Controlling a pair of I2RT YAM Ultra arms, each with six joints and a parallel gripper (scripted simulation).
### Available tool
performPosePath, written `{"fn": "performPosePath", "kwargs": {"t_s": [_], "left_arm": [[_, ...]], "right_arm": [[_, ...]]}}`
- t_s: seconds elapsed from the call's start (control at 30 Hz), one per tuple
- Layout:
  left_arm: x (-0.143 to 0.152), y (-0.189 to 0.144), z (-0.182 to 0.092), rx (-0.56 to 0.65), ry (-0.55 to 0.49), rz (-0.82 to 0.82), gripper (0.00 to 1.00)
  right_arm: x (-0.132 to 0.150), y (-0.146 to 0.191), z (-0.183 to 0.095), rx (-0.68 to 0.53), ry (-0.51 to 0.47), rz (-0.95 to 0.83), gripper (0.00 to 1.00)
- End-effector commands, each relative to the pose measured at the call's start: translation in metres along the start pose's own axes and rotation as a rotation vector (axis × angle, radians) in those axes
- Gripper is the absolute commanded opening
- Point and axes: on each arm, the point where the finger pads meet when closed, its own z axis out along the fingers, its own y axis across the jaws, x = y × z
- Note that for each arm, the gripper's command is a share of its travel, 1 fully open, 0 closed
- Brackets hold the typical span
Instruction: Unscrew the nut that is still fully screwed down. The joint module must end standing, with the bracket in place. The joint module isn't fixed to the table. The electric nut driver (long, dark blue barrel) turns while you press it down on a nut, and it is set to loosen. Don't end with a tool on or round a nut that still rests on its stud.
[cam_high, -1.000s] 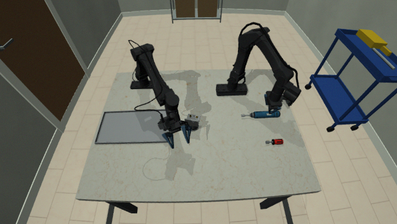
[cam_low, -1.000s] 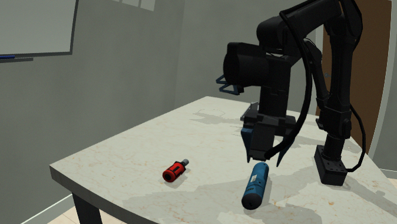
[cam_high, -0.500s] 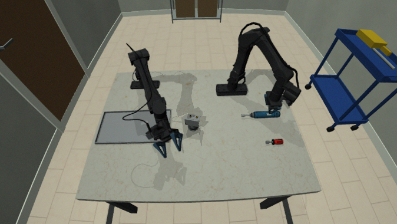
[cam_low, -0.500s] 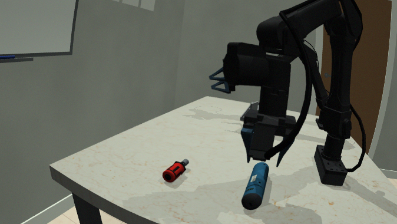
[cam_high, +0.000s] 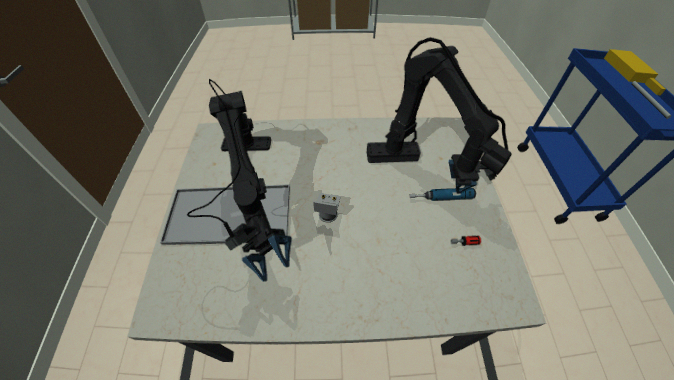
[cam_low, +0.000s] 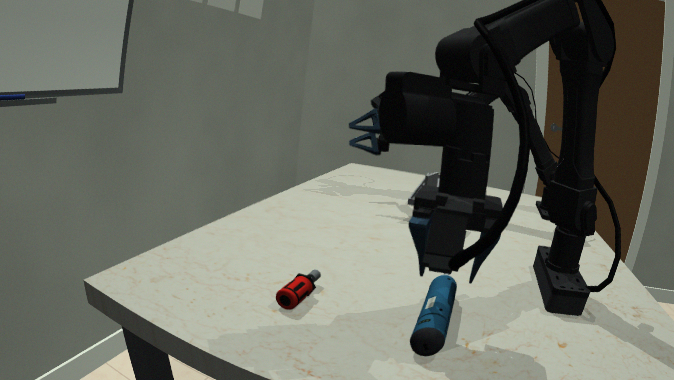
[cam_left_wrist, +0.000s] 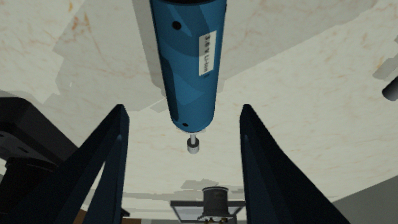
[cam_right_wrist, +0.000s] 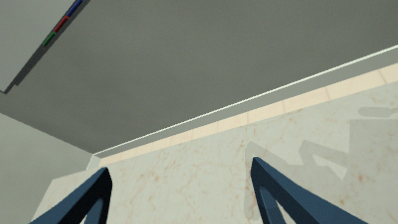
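Top view, left to right: tray (cam_high: 170, 217) (cam_left_wrist: 180, 203) flat on bench (cam_high: 380, 300) (cam_low: 225, 250) (cam_left_wrist: 300, 140) (cam_right_wrist: 200, 175); right hand (cam_high: 276, 272) (cam_low: 351, 135) (cam_right_wrist: 180, 164) open, nothing in it, raised past the tray's near right corner; joint module (cam_high: 327, 206) (cam_left_wrist: 215, 201) standing right of tray, brass-coloured tips on top, can't tell which nut is fully down; electric nut driver (cam_high: 452, 194) (cam_low: 434, 315) (cam_left_wrist: 192, 65) lying on its side, left hand (cam_high: 465, 189) (cam_low: 446, 278) (cam_left_wrist: 183, 106) open above its barrel; red-handled driver (cam_high: 471, 240) (cam_low: 295, 292) (cam_left_wrist: 391, 91) lying nearby
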Motion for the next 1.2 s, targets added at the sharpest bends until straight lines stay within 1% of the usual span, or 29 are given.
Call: {"fn": "performPosePath", "kwargs": {"t_s": [0.0, 0.1, 0.17, 0.2, 0.27, 0.33, 0.67, 0.7, 0.73, 0.77, 0.83, 0.87, 0.9, 1.17], "left_arm": [[-0.009, -0.007, -0.018, 0.045, -0.044, 0.005, 0.65], [-0.009, -0.007, -0.018, 0.045, -0.044, 0.005, 0.65], [-0.009, -0.007, -0.018, 0.045, -0.044, 0.005, 0.65], [-0.009, -0.007, -0.018, 0.045, -0.044, 0.005, 0.65], [-0.009, -0.007, -0.018, 0.045, -0.044, 0.005, 0.65], [-0.009, -0.007, -0.018, 0.045, -0.044, 0.005, 0.65], [-0.009, -0.007, -0.018, 0.045, -0.044, 0.005, 0.65], [-0.009, -0.007, -0.018, 0.045, -0.044, 0.005, 0.65], [-0.009, -0.007, -0.018, 0.045, -0.044, 0.005, 0.65], [-0.009, -0.007, -0.018, 0.045, -0.044, 0.005, 0.65], [-0.009, -0.007, -0.018, 0.045, -0.044, 0.005, 0.65], [-0.009, -0.007, -0.018, 0.045, -0.044, 0.005, 0.65], [-0.009, -0.007, -0.018, 0.045, -0.044, 0.005, 0.65], [-0.009, -0.007, -0.018, 0.045, -0.044, 0.005, 0.65]], "right_arm": [[-0.039, 0.000, 0.005, -0.090, -0.057, 0.005, 0.86], [-0.052, -0.013, 0.007, -0.118, -0.066, 0.009, 0.86], [-0.052, -0.013, 0.007, -0.118, -0.067, 0.008, 0.86], [-0.061, 0.011, 0.002, -0.155, -0.081, -0.002, 0.86], [-0.061, 0.011, 0.002, -0.155, -0.081, -0.002, 0.86], [-0.060, -0.023, 0.005, -0.135, -0.072, 0.001, 0.86], [-0.100, -0.071, -0.006, -0.221, -0.100, -0.018, 0.86], [-0.100, -0.071, -0.006, -0.221, -0.100, -0.018, 0.86], [-0.108, -0.065, -0.009, -0.230, -0.112, -0.025, 0.86], [-0.109, -0.046, -0.009, -0.256, -0.113, -0.035, 0.86], [-0.109, -0.046, -0.009, -0.256, -0.113, -0.035, 0.86], [-0.108, -0.055, -0.010, -0.258, -0.109, -0.036, 0.86], [-0.107, -0.082, -0.011, -0.235, -0.104, -0.030, 0.86], [-0.133, -0.123, -0.031, -0.294, -0.117, -0.069, 0.86]]}}
